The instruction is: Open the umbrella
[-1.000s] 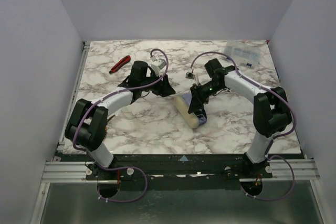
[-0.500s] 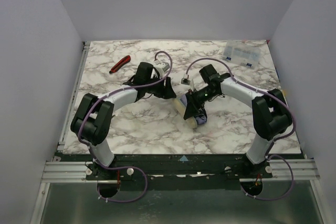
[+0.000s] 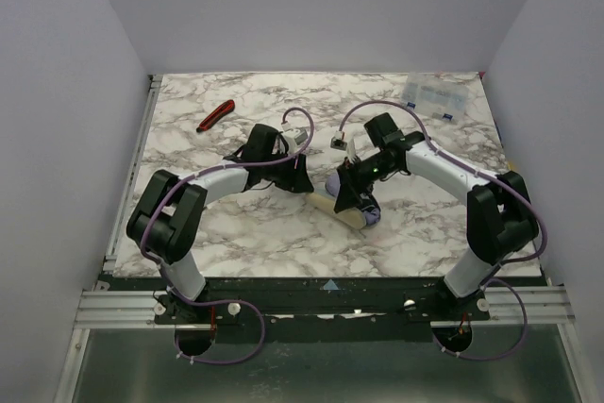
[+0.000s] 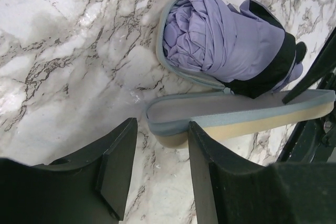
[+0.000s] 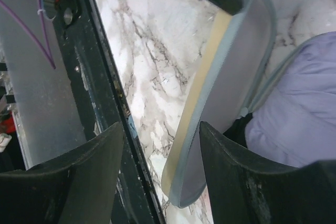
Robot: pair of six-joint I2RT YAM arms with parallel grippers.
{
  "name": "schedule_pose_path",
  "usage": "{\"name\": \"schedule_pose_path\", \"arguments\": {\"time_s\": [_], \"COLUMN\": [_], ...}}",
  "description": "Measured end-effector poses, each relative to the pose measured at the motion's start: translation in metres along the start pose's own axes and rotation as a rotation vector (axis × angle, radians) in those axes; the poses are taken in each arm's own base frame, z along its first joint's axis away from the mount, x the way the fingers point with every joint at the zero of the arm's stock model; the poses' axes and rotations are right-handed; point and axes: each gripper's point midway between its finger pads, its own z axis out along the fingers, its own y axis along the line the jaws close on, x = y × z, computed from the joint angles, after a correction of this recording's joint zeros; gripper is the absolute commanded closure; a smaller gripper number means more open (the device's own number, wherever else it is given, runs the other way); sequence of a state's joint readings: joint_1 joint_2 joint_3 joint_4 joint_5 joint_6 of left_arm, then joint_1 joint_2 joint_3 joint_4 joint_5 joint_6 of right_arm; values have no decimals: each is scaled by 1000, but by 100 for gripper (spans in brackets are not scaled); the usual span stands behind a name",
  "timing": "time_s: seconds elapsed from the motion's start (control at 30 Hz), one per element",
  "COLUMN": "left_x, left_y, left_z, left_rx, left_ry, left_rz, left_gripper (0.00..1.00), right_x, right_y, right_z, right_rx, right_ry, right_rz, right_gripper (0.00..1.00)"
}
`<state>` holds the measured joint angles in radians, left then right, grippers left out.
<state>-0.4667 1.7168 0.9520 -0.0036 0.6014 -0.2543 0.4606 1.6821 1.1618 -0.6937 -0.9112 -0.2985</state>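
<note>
The umbrella (image 3: 353,211) lies collapsed on the marble table between the two arms, cream on the outside with a lavender end. In the left wrist view it is a crumpled lavender bundle (image 4: 220,45) with black lining, and a flat cream flap with a grey-blue edge (image 4: 247,115) sticks out from it. My left gripper (image 3: 304,182) is open, and the flap's tip sits at its fingertips (image 4: 157,150). My right gripper (image 3: 347,199) is open over the umbrella. Its right finger (image 5: 252,182) is beside the flap (image 5: 220,93) and the lavender fabric (image 5: 294,124).
A red-handled cutter (image 3: 215,116) lies at the back left. A clear plastic box (image 3: 431,94) sits at the back right. The table's black front rail (image 5: 100,103) runs close to the right gripper. White walls enclose the table.
The left gripper has moved down to the umbrella. The right gripper has stayed over the umbrella, which has turned and shifted a little, showing more lavender.
</note>
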Motion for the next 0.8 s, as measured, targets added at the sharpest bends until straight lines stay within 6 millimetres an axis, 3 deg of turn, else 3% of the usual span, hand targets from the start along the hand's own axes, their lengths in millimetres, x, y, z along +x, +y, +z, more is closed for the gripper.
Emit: {"name": "schedule_pose_path", "arguments": {"time_s": [0.33,0.53,0.8], "left_x": [22,40,41], "left_y": [-8,-10,-11], "left_z": [-7,-5,-5], "left_rx": [25,28,31], "left_ry": [27,64,65], "left_rz": [34,29,33], "left_gripper": [59,59,59], "right_x": [-24,-8,12], "right_y": [-39,-57,-79], "right_z": [-28,-31,-28], "right_rx": [257,367,492], "right_ry": [-68,-52,-2], "right_rz": [27,43,38], "right_gripper": [38,36,31]}}
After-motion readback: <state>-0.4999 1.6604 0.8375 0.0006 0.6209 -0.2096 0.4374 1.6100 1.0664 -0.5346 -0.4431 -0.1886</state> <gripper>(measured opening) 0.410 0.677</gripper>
